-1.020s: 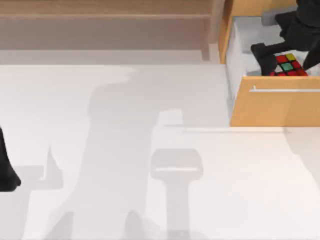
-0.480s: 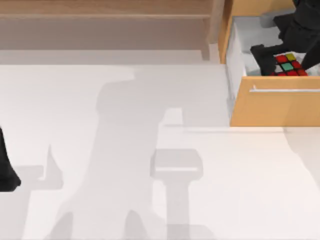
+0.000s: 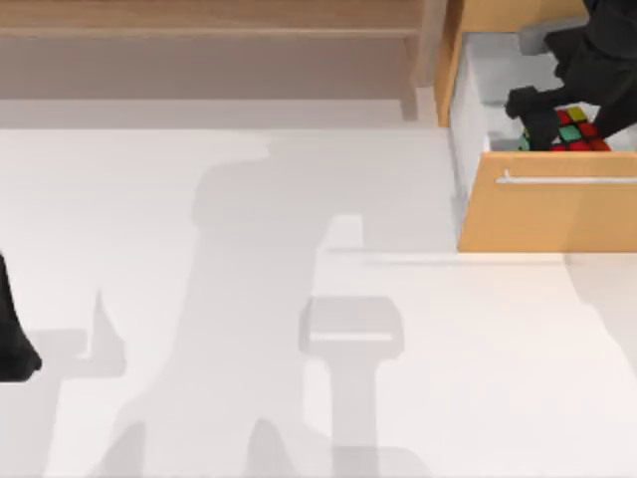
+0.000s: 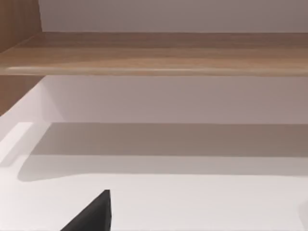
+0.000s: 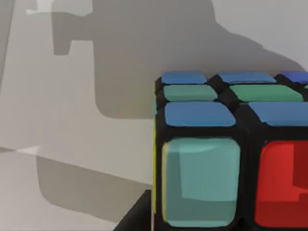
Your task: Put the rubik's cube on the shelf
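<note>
Your pale surface [image 3: 299, 349] carries an open drawer [image 3: 547, 209] at right; inside, the right claw [image 3: 557, 124] sits over the cube [image 3: 575, 131], grip unclear; next, lift toward the shelf [image 3: 199, 15]; left claw [image 3: 12, 344] parked

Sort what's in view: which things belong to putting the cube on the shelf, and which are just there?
Job: rubik's cube, inside the open drawer; shelf along the table's far edge; right gripper at the cube.

Just there: drawer cabinet; table; left gripper, parked at the left edge.
</note>
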Controlling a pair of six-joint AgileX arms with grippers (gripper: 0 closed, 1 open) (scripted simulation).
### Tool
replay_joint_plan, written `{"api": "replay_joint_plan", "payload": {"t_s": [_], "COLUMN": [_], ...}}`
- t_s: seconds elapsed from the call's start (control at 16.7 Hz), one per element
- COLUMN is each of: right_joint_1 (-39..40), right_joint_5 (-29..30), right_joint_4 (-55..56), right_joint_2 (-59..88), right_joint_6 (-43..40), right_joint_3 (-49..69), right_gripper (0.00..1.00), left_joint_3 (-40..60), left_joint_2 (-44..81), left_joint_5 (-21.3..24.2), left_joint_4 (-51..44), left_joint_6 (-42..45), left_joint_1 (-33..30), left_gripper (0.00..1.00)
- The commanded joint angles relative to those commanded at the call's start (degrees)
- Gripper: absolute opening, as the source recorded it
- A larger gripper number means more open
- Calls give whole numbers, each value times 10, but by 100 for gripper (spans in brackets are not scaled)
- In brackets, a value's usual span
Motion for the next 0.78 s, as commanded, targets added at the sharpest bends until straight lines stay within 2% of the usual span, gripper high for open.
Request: {"api": "replay_joint_plan", "payload": {"t_s": [0.18,0.24,0.78], "right_joint_1": [0,0,2], "right_joint_5": [0,0,0], "right_joint_4": [0,0,-1], "right_joint_2": [0,0,-1], "right_joint_6": [0,0,1], "right_joint_3": [0,0,0], "right_gripper": [2,0,0], "left_joint_3": [0,0,0], "left_joint_2": [0,0,0], "left_joint_5": [0,0,0], "left_joint_4": [0,0,0], "left_joint_6": [0,0,0], "left_joint_1": [0,0,0], "left_gripper": [100,100,100]}}
